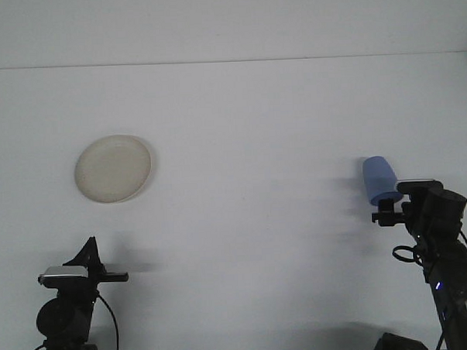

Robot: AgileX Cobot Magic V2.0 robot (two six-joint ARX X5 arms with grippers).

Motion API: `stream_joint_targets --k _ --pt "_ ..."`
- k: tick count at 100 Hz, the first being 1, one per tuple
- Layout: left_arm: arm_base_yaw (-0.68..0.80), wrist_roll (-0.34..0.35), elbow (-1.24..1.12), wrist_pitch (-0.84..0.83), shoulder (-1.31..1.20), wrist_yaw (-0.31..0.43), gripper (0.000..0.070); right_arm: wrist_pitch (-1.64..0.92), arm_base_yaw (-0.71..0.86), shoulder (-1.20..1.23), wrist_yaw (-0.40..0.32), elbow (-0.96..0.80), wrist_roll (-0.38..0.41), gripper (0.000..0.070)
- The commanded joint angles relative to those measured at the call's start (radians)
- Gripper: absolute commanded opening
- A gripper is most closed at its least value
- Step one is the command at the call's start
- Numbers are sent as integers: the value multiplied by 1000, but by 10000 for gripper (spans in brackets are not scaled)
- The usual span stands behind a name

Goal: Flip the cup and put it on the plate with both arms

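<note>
A light blue cup lies tipped on the white table at the right, its lower end hidden behind my right gripper. That gripper is low over the table right at the cup's near end; I cannot make out whether they touch. A cream plate rests empty on the table at the left. My left gripper sits low at the near left, well short of the plate, its fingers together in a single point with nothing in them.
The table's far edge runs across the top of the view. A cable loops beside the left arm's base.
</note>
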Motion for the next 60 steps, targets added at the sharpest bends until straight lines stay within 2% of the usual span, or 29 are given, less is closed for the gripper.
stream_joint_targets --k 1,35,47,54,60 --pt "0 -5 -19 11 -1 0 16 62 -10 47 -11 7 -26 501" --pt "0 -5 -19 11 -1 0 16 339 -24 274 -99 7 -42 469" --pt "0 -5 -19 11 -1 0 16 448 -24 333 -137 7 -42 315" --pt "0 -5 -19 11 -1 0 16 492 -24 355 -139 7 -42 248" --pt "0 -5 -19 11 -1 0 16 520 -24 372 -151 7 -41 156"
